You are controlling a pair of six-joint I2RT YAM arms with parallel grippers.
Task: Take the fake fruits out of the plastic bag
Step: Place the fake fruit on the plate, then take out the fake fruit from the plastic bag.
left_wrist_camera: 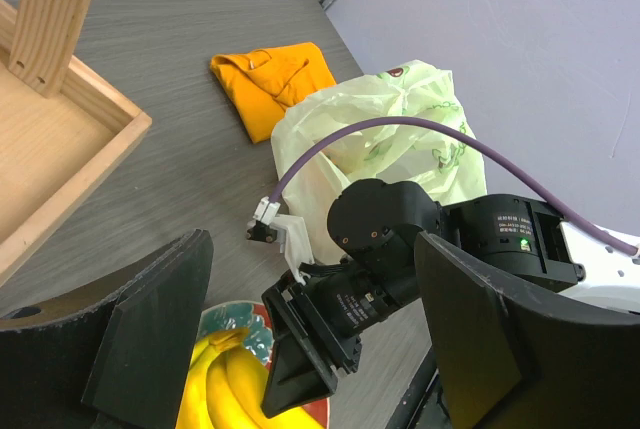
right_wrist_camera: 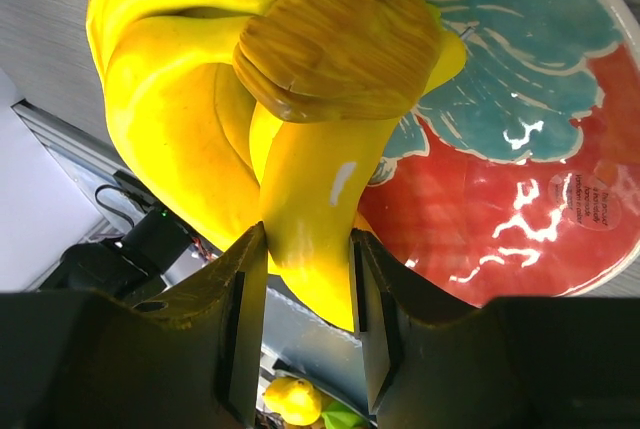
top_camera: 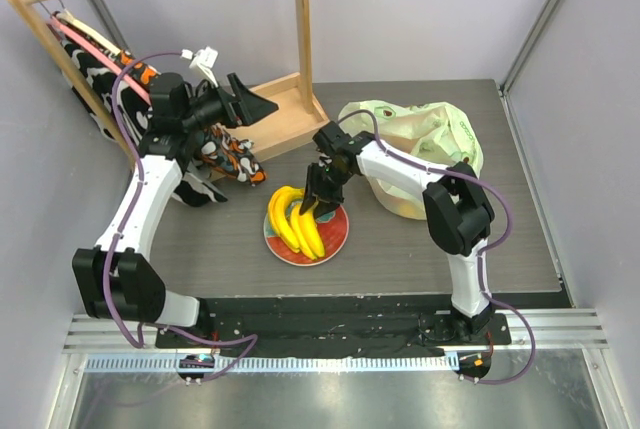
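The glossy yellow plastic bunch of bananas [top_camera: 293, 224] is seen over the round red and teal plate [top_camera: 337, 241], outside the crinkly pale yellow-green plastic bag [top_camera: 425, 134], which is slumped farther back on the right; one banana is clamped between the fingers of the right gripper [right_wrist_camera: 305, 249]; the left gripper [top_camera: 252, 102] is held spread wide, above the table near the wooden frame [top_camera: 290, 114]

Robot lab cell: plain partition walls [top_camera: 420, 9], aluminium mounting rail [top_camera: 545, 327], grey tabletop [top_camera: 400, 259].

Yellow bananas [top_camera: 291, 223] on a red-and-teal plate [top_camera: 336, 235] — pale green bag [top_camera: 440, 134].
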